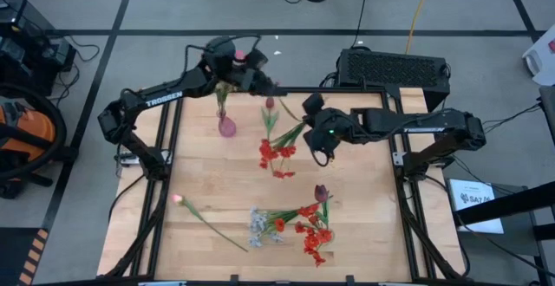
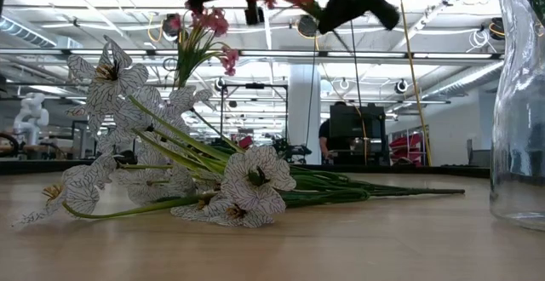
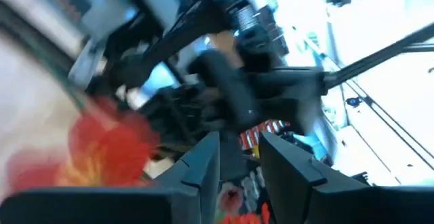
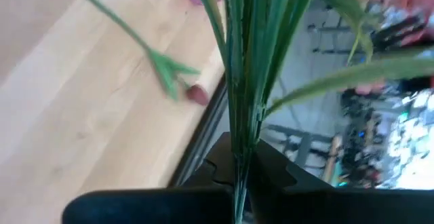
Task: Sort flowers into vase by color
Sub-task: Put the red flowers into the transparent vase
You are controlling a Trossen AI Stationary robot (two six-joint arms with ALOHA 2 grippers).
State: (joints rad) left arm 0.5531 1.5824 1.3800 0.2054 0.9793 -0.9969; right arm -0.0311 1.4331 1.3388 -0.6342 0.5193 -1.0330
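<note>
Holding a red-flowered spray (image 1: 276,152) by its green stems, the right gripper (image 1: 317,132) hangs above the far middle of the wooden table (image 1: 199,182), its fingers (image 4: 271,166) clamped together on the stalks, with the red blooms drooping toward the left arm's side. Near the table's far edge, the left gripper (image 1: 260,85) sits just beyond the small pink vase (image 1: 227,126); its two fingers (image 3: 203,170) stand a little apart with nothing seen between them. A sprig with small pink blooms (image 1: 220,94) already stands in the vase. Beside the vase, a dark maroon bud (image 1: 270,104) on a stem lies on the wood. Closer to the near edge lie a pink bud on a long stem (image 1: 205,219), a pale blue-white bunch (image 1: 258,226), a dark tulip (image 1: 322,193) and more red clusters (image 1: 312,234), the last three bundled close together.
</note>
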